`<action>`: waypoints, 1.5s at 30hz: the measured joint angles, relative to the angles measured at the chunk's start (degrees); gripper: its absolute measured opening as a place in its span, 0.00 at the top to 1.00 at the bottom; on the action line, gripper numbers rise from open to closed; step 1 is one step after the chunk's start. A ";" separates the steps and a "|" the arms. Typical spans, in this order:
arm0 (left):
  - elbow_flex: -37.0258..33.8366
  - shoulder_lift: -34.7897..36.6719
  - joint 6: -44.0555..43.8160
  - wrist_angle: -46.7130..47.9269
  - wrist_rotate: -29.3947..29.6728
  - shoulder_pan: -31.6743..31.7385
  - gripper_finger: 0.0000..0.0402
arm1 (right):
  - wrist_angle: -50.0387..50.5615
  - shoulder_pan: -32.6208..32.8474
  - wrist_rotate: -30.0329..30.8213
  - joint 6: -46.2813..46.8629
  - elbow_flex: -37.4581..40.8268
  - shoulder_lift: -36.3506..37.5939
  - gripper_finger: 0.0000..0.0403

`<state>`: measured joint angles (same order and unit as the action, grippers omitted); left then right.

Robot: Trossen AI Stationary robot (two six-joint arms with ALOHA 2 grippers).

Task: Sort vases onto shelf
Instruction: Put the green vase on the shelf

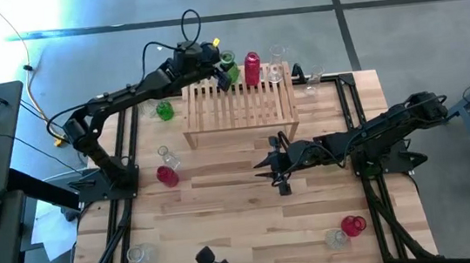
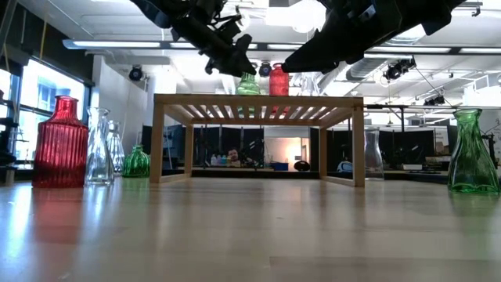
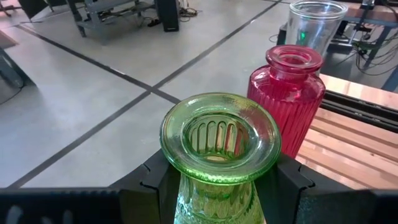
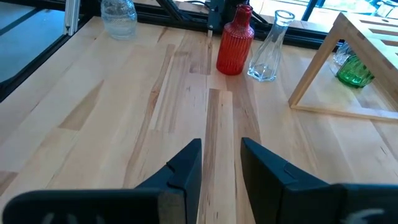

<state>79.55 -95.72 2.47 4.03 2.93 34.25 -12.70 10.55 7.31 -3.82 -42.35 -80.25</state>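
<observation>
though gripped, green vase (image 3: pixel 219 149) between jaws

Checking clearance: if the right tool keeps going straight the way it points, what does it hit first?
Bare tabletop first. Beyond it, roughly in line, a red ribbed bottle with a clear vase beside it. The right tool is empty with jaws slightly apart; depth is hard to judge.

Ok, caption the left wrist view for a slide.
Left gripper grips ribbed green glass vase beside ribbed red glass bottle.

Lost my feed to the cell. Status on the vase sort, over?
Left tool shut on green vase at shelf far edge, beside red vase. Right tool open, empty, above the table in front of shelf. Nothing in the way.
</observation>
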 joint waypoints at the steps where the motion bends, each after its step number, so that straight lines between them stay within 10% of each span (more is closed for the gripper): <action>1: 0.00 0.04 -0.33 0.14 0.16 0.01 0.63 | 0.00 0.00 -0.01 0.22 0.00 0.00 0.77; 30: -0.22 12.25 4.89 14.58 -0.31 -3.72 0.52 | -0.01 0.00 0.00 0.85 0.00 0.00 0.77; 45: -13.11 23.65 7.24 8.23 2.01 -10.38 0.82 | -0.43 0.00 0.00 0.38 0.00 0.00 0.77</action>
<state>66.44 -72.07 9.72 12.26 4.93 23.87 -13.13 10.54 7.31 -3.44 -42.35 -80.25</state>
